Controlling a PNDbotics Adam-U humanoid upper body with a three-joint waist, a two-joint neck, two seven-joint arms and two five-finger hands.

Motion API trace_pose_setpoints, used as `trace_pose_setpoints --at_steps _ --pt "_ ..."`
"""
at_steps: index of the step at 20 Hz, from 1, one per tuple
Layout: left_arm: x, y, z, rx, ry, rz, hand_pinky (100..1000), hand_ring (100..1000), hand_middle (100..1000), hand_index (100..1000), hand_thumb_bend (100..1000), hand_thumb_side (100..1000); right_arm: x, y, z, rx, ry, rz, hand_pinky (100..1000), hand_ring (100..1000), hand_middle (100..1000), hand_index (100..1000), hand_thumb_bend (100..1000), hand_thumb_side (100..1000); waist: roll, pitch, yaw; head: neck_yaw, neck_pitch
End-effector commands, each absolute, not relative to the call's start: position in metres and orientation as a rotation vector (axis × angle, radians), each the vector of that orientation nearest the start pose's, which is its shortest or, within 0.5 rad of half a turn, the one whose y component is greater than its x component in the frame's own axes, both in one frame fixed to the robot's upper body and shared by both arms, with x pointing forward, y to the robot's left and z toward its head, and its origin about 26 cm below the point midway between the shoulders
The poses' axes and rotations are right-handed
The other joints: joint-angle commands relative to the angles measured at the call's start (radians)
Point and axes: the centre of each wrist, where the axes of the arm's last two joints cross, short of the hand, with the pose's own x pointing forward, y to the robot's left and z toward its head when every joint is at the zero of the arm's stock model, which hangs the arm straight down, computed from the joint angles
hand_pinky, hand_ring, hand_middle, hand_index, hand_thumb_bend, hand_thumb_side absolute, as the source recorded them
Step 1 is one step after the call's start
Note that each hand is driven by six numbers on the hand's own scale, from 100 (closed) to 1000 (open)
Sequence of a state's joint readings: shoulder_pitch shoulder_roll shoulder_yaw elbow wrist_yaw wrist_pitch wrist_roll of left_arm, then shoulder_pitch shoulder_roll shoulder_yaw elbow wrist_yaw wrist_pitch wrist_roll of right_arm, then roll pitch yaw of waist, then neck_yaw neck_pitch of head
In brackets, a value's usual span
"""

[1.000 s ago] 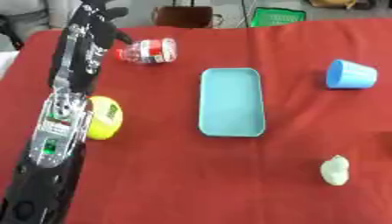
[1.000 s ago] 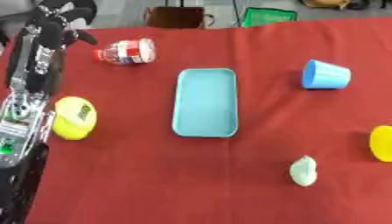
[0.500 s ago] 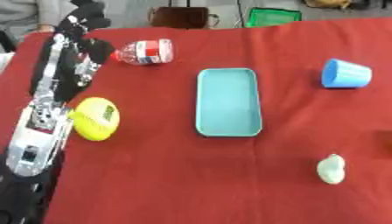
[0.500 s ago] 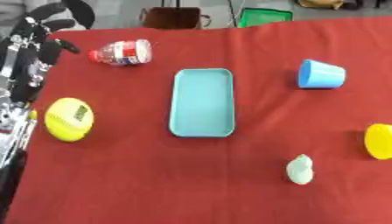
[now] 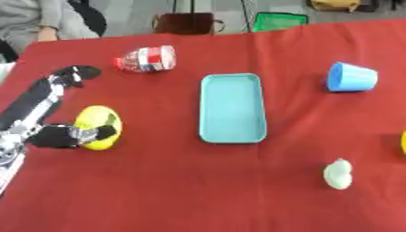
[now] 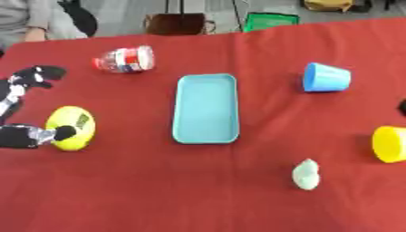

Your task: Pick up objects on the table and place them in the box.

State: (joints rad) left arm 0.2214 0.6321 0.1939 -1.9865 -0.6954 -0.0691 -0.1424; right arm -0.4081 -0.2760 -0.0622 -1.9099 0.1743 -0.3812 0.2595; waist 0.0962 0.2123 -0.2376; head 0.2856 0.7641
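The left hand (image 5: 60,113) is seen at the left edge of the frame, coming up from the lower left corner, black with silver parts. Its fingers (image 5: 75,74) are stretched out straight toward the upper right, well spread from the thumb (image 5: 83,135), so the hand is held wide and nothing is clasped in it. The thumb tip is held above the yellow round object (image 5: 99,127), which rests on the red tablecloth (image 5: 198,181) at mid-left. The right hand is hardly shown: only a small dark shape is caught at the right edge in the right eye view, and its state cannot be judged. Above the left hand, in the upper left of the frame, a clear bottle with a red-and-white label (image 5: 147,59) is laid on its side. In the centre the light blue box (image 5: 231,108) is set, a shallow oblong tray with its long side running up and down the frame, and nothing is seen inside it. To the upper right a blue cup (image 5: 350,77) is tipped on its side. In the lower right a small pale green object (image 5: 338,174) is found, and at the right edge a yellow cup (image 6: 389,143) is shown, well apart from the box.
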Motion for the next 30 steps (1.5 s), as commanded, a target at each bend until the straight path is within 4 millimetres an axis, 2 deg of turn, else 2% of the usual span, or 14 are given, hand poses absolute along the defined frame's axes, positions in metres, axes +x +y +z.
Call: trace_pose_setpoints --at_steps 1,2,4,13,16,19,21,22,23,24,25,26,28,30 --pt "0.218 0.388 0.135 1.242 -1.318 -1.129 800 856 842 920 911 701 0.322 -0.265 0.221 0.338 3.374 -1.096 638 686 719 919 773 532 -0.003 -0.013 0.000 -0.007 0.006" --pt "0.220 0.387 0.132 1.273 -1.282 -1.101 816 852 837 917 971 688 0.322 -0.265 0.221 0.337 3.374 -1.094 638 686 720 919 772 532 -0.004 -0.012 -0.001 -0.008 0.006" --pt "0.226 0.384 0.127 1.314 -1.214 -1.063 813 849 835 916 1000 685 0.322 -0.264 0.221 0.329 3.373 -1.091 638 686 720 919 772 532 -0.007 -0.011 -0.005 -0.008 0.006" --pt "0.251 0.388 0.104 1.302 -1.064 -1.019 778 813 809 901 1000 663 0.323 -0.263 0.221 0.310 3.373 -1.085 638 686 720 920 772 529 -0.013 -0.003 -0.019 0.000 0.006" --pt "0.252 0.392 0.092 1.230 -0.992 -1.067 699 757 776 886 1000 684 0.323 -0.263 0.222 0.309 3.372 -1.082 639 686 720 920 772 529 -0.015 -0.001 -0.023 0.001 0.006" --pt "0.250 0.395 0.088 1.171 -0.923 -1.134 663 723 756 871 1000 690 0.323 -0.264 0.222 0.309 3.372 -1.081 639 686 720 921 771 529 -0.015 0.000 -0.022 0.002 0.006" --pt "0.248 0.396 0.085 1.145 -0.886 -1.163 564 646 715 832 1000 658 0.323 -0.263 0.222 0.307 3.372 -1.083 639 686 721 921 768 531 -0.014 0.000 -0.020 0.001 0.006" --pt "0.248 0.397 0.085 1.139 -0.875 -1.168 432 560 670 789 1000 582 0.323 -0.263 0.221 0.306 3.372 -1.083 639 686 721 921 768 531 -0.014 0.000 -0.020 0.001 0.006" --pt "0.248 0.397 0.084 1.138 -0.870 -1.164 432 560 670 789 1000 582 0.323 -0.263 0.221 0.305 3.371 -1.084 639 686 721 921 768 531 -0.014 0.000 -0.020 0.001 0.006" --pt "0.248 0.397 0.083 1.140 -0.869 -1.158 312 487 627 746 957 476 0.323 -0.263 0.221 0.305 3.371 -1.084 640 686 721 921 767 531 -0.014 0.000 -0.020 0.001 0.006" --pt "0.248 0.397 0.083 1.143 -0.875 -1.145 312 487 627 746 957 476 0.323 -0.263 0.221 0.305 3.372 -1.083 640 686 721 921 767 531 -0.015 0.000 -0.021 0.001 0.006" --pt "0.248 0.397 0.083 1.147 -0.885 -1.132 121 407 588 697 751 336 0.323 -0.263 0.222 0.305 3.372 -1.082 640 687 722 921 766 533 -0.016 0.000 -0.021 0.001 0.006" --pt "0.250 0.394 0.088 1.152 -0.963 -1.071 100 384 578 688 657 302 0.323 -0.264 0.222 0.305 3.372 -1.077 641 687 722 921 766 533 -0.018 0.000 -0.024 0.001 0.006" --pt "0.254 0.386 0.103 1.122 -1.103 -1.017 100 376 579 689 537 312 0.323 -0.264 0.222 0.304 3.373 -1.075 641 687 722 922 766 534 -0.019 -0.001 -0.026 0.000 0.006"
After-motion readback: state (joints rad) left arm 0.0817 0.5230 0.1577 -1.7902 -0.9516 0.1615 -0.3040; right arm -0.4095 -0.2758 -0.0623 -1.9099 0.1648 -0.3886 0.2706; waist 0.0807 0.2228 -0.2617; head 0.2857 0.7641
